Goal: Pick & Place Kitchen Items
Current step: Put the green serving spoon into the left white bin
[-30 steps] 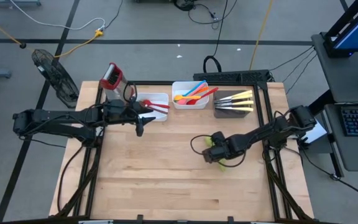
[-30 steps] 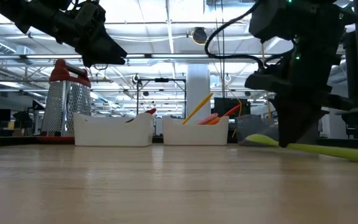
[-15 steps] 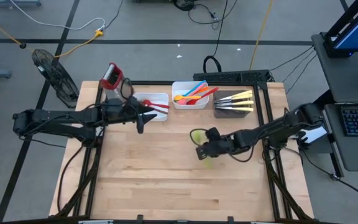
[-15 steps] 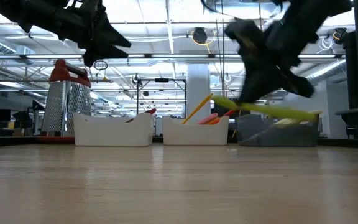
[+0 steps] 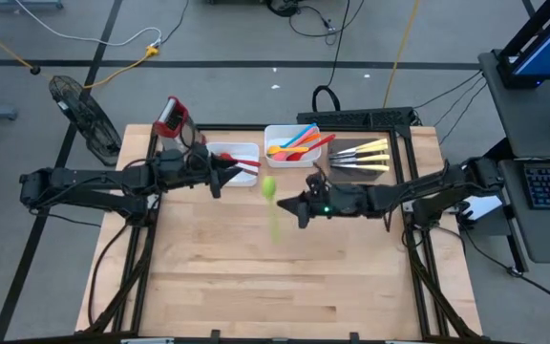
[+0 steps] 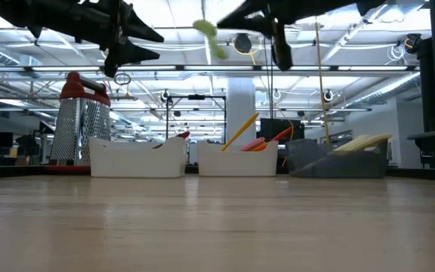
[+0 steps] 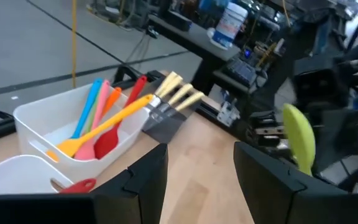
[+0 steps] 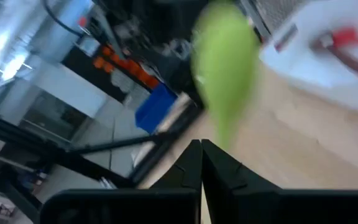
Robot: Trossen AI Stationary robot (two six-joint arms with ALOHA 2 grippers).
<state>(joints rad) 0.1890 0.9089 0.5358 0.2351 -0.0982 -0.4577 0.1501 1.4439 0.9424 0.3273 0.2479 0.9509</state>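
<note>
Spoon (image 5: 269,187) between two trays (image 5: 238,153), above table (image 5: 256,277)

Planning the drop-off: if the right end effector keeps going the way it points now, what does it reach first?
The right end effector, shut on the green spoon, points toward the left white tray and the left end effector over it. It would probably meet that end effector first; heights are unclear.

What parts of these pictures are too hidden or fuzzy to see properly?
- The green utensil held by the right gripper: blurred in the high and right wrist views, so its kind is unclear.
- The left white tray: in the low view its wall hides most of what's inside.
- The left gripper: in the low view the picture's top edge crops its arm.
</note>
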